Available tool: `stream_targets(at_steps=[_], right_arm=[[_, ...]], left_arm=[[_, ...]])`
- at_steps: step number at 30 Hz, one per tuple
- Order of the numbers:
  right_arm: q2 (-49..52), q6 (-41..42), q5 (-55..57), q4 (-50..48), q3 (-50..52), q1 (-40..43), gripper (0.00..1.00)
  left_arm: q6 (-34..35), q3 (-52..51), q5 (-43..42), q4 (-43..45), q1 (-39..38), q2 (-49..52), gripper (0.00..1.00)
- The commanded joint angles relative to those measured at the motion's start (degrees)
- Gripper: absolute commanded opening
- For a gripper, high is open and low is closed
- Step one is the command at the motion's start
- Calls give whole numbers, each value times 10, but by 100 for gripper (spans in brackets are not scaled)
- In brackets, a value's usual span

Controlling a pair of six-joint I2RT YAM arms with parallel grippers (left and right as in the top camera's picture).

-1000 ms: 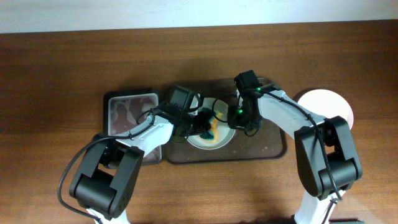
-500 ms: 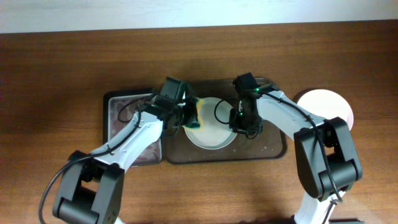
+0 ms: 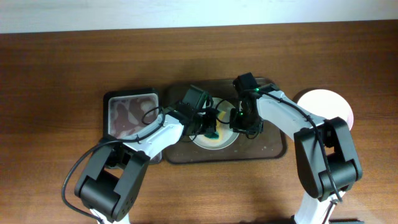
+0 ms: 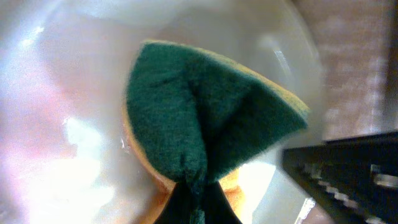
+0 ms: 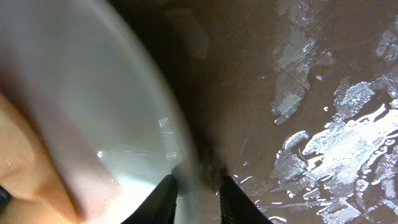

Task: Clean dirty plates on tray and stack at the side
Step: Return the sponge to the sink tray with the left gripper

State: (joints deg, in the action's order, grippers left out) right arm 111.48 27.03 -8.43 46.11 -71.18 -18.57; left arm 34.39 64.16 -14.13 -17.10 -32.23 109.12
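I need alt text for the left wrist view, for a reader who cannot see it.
A folded green and yellow sponge, pinched by the left pincer, sits on a white plate. A black machine part shows at lower right.

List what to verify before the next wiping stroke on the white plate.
1. Green-and-yellow sponge pinched in left gripper: ok.
2. Sponge pressed on the round white plate: ok.
3. Right gripper clamped on the plate's rim: not yet.
4. Plate lying inside the dark brown rectangular tray: ok.
5. Red smear gone from the plate: cannot tell, both wrist views show only part of it.
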Motion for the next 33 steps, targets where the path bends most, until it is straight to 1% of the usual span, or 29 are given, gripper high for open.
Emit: stream_targets(at_steps=[1, 2, 6, 7, 9, 13, 14, 16, 17, 20, 21, 23, 24, 26, 29, 33], right_arm=[[-4, 5, 16, 3, 5, 2, 25], [-4, 5, 16, 3, 5, 2, 25], [-4, 5, 16, 11, 5, 2, 25], [-4, 5, 16, 13, 5, 2, 25], [-4, 5, 16, 10, 5, 2, 25], [-4, 2, 16, -15, 5, 2, 25], [-4, 2, 14, -26, 5, 2, 22], [-4, 2, 4, -40, 5, 2, 7], [-4, 2, -11, -46, 5, 2, 4], [-4, -28, -46, -56, 5, 2, 4], [-4, -28, -46, -54, 5, 3, 4], [-6, -28, -45, -54, 5, 3, 4], [-8, -32, -45, -54, 3, 3, 4], [-18, -47, -44, -52, 3, 3, 4], [-42, -58, -20, -38, 3, 3, 4], [-103, -58, 67, -12, 3, 3, 4]], left_arm=[[7, 4, 188, -53, 7, 5, 0], [6, 4, 220, -63, 9, 5, 0], [-74, 36, 224, -101, 22, -29, 0], [-82, 47, 223, -112, 22, -42, 0], [-84, 64, 223, -140, 22, -70, 0], [-84, 69, 223, -200, 32, -121, 0], [-84, 69, 224, -219, 42, -133, 0], [-84, 69, 224, -257, 70, -152, 0], [-84, 69, 224, -270, 84, -156, 0], [-93, 68, 221, -311, 142, -156, 0], [-131, 68, 200, -312, 160, -155, 0], [-177, 67, 159, -312, 183, -153, 0], [-215, 66, 131, -312, 199, -150, 0], [-259, 62, 104, -312, 221, -145, 0], [-273, 53, 98, -313, 240, -131, 0], [-281, 26, 99, -279, 243, -105, 0]])
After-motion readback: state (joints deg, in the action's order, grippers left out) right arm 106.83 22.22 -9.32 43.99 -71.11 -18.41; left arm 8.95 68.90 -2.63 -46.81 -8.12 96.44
